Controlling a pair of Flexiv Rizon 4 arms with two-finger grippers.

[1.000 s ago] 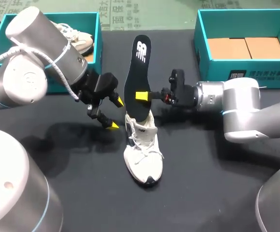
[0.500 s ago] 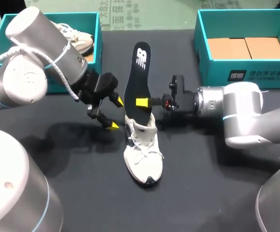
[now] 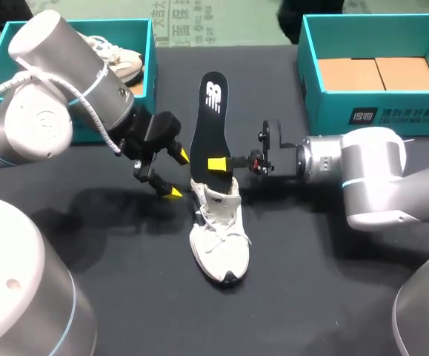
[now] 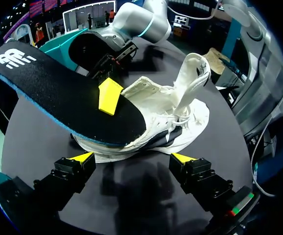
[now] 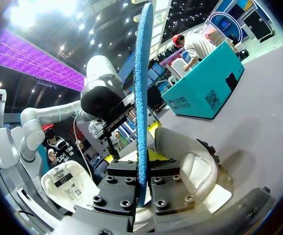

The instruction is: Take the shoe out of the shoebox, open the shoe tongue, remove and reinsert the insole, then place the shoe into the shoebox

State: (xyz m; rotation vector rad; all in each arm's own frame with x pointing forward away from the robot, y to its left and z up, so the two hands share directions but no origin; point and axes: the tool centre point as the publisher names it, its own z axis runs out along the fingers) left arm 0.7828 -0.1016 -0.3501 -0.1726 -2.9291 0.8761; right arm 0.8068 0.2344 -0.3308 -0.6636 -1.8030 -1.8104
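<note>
The white sneaker rests on the black table, midway between the two teal shoeboxes. The black insole has its lower end inside the sneaker's opening, and the rest of it rises out at a slant. The right gripper pinches the insole from both faces just above the collar. The left gripper sits just beside the sneaker's heel end. Its fingers are spread wide and hold nothing.

Black insole, white shoe, teal shoebox.
</note>
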